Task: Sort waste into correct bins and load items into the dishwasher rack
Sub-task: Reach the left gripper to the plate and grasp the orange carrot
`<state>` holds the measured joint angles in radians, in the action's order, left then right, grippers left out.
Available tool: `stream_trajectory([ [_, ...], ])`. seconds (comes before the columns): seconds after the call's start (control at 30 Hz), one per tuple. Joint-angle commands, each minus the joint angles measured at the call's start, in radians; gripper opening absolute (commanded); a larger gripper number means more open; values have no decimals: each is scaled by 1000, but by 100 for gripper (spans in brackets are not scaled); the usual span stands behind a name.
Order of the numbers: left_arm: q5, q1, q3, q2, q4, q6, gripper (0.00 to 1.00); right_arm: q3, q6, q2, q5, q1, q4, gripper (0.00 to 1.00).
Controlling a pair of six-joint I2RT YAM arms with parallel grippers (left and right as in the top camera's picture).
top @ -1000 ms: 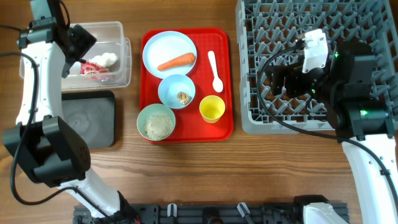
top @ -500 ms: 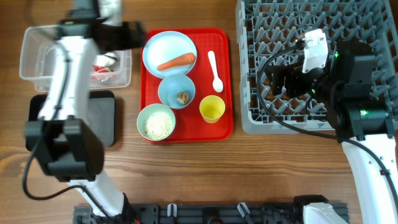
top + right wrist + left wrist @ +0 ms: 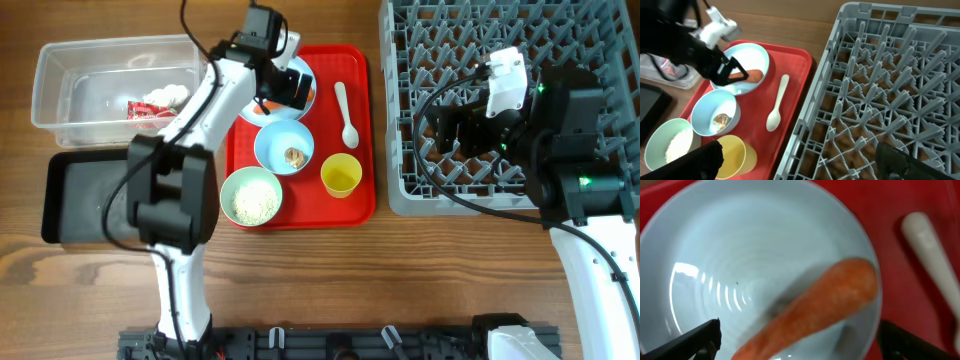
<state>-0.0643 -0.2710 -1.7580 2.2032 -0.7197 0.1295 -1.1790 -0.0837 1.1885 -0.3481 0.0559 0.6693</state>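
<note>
Your left claw (image 3: 285, 88) hovered spread wide over the carrot (image 3: 815, 315), which lay on the plate (image 3: 740, 255) at the far left corner of the tray (image 3: 355, 190). Your right claw (image 3: 800, 160) hung over the rack (image 3: 420, 40) on the right, also wide and empty.
</note>
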Motion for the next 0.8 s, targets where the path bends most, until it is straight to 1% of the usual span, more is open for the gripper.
stream_trajectory([
  [0.0, 23, 27, -13, 39, 8, 51, 99, -10, 8, 3, -19, -3, 1, 100],
  [0.07, 17, 29, -13, 51, 9, 64, 98, -10, 8, 3, -19, -3, 1, 100],
  [0.17, 1, 27, -13, 74, 6, 77, 94, -10, 8, 3, -19, -3, 1, 100],
  [0.23, -6, 25, -13, 86, 0, 76, 89, -10, 8, 3, -19, -3, 1, 100],
  [0.37, -6, 24, -13, 119, -2, 73, 75, -10, 8, 4, -19, -3, 1, 100],
  [0.43, -6, 24, -13, 130, -2, 72, 64, -10, 8, 4, -19, -3, 1, 100],
  [0.47, -6, 24, -13, 134, -2, 72, 53, -10, 8, 4, -19, -3, 1, 100],
  [0.5, -6, 24, -13, 134, -3, 69, 47, -10, 8, 4, -19, -3, 1, 100],
  [0.53, -6, 24, -13, 134, -2, 61, 38, -10, 8, 4, -19, -3, 1, 100],
  [0.6, -6, 24, -13, 134, 3, 41, 27, -10, 8, 4, -19, -3, 1, 100],
  [0.63, -6, 24, -13, 134, 11, 22, 20, -10, 8, 3, -19, -3, 1, 100],
  [0.7, -5, 24, -13, 134, 19, -7, 12, -10, 8, 4, -19, -3, 1, 100],
  [0.77, -6, 24, -13, 130, 23, -15, 10, -10, 8, 4, -19, -3, 1, 100],
])
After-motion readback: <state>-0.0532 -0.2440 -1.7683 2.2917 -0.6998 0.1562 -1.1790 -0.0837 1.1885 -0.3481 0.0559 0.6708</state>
